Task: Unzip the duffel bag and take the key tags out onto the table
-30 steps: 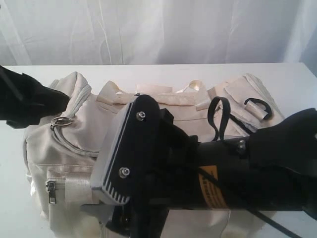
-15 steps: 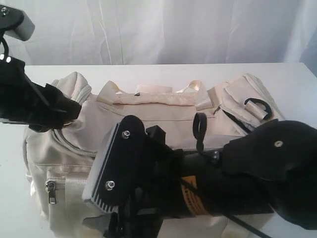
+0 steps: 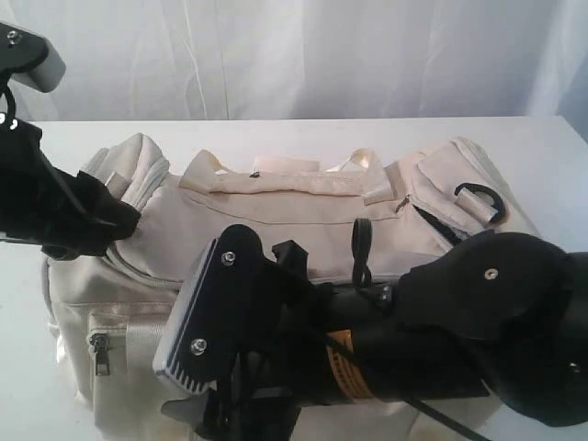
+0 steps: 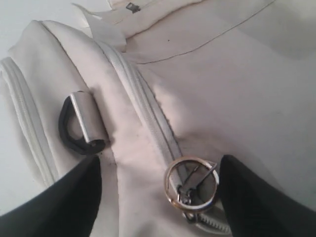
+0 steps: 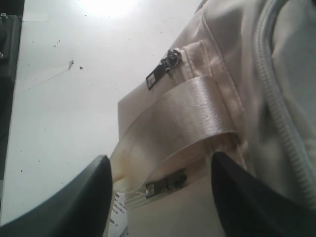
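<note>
The cream duffel bag (image 3: pixel 303 207) lies zipped shut on the white table (image 3: pixel 551 156). My left gripper (image 4: pixel 158 197) is open over the bag's left end. Its dark fingers (image 4: pixel 252 197) stand on either side of the metal ring pull (image 4: pixel 191 181) of the main zipper, and a dark D-ring (image 4: pixel 79 126) lies beside it. My right gripper (image 5: pixel 160 197) is open low against the bag's front. Between its fingers is a side pocket's zipper pull (image 5: pixel 165 182), under a satin strap (image 5: pixel 177 118). The key tags are hidden.
My right arm (image 3: pixel 413 340) fills the front of the exterior view and covers the bag's front. A second dark zipper pull (image 5: pixel 165 66) hangs further along the pocket. A white paper label (image 5: pixel 117 217) sticks out by the strap. White curtains hang behind the table.
My left arm has come down over the bag's left end and now covers the ring pull in the exterior view. My right arm has sunk lower, its jaws narrowing slightly.
</note>
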{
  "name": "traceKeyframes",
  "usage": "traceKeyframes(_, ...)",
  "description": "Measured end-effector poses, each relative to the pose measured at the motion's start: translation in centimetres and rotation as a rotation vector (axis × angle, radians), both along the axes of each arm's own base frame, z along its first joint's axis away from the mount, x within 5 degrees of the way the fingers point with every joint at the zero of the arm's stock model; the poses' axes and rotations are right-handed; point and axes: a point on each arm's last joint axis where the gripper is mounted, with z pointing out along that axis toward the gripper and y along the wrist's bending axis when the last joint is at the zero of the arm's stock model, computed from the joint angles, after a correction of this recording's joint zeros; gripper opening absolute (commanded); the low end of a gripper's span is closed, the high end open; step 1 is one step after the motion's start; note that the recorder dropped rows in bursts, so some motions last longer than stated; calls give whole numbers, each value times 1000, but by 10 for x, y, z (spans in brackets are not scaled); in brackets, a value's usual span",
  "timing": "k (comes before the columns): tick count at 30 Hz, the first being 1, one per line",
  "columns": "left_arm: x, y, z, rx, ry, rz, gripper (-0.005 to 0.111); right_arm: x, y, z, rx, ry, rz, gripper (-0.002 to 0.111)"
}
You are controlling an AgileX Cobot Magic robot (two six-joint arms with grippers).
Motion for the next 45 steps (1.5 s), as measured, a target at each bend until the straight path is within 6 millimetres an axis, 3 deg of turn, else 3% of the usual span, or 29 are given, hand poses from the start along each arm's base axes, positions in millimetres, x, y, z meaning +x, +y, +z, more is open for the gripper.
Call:
traceKeyframes(8, -2, -1, -2, -15, 40, 1, 64, 1, 0, 0, 1, 6, -17, 55)
traceKeyframes(14, -4, 0, 11, 24, 11, -48, 64, 4, -1, 0, -1, -14, -50, 55)
traceKeyframes(19, -11, 3, 10, 69, 90, -60, 64, 6, -1, 0, -2, -24, -68, 55)
traceKeyframes(25, -10, -4, 11, -18, 115, -68, 63, 6, -1, 0, -2, -24, -68, 55)
traceKeyframes(31, 4, -16, -2, -17, 154, -71, 51, 6, -1, 0, -2, -25, -70, 55)
traceKeyframes(33, 7, -18, -1, -34, 127, -67, 36, 6, -1, 0, -2, -25, -70, 55)
traceKeyframes(35, 8, -18, 0, -45, 109, -65, 14, 6, -1, 0, -2, -25, -70, 55)
traceKeyframes(37, 8, -18, 0, -46, 108, -64, 2, 6, -1, 0, -3, -25, -70, 55)
traceKeyframes(45, 10, -16, 0, -1, 83, -69, 1, 7, -1, 0, -3, -26, -72, 55)
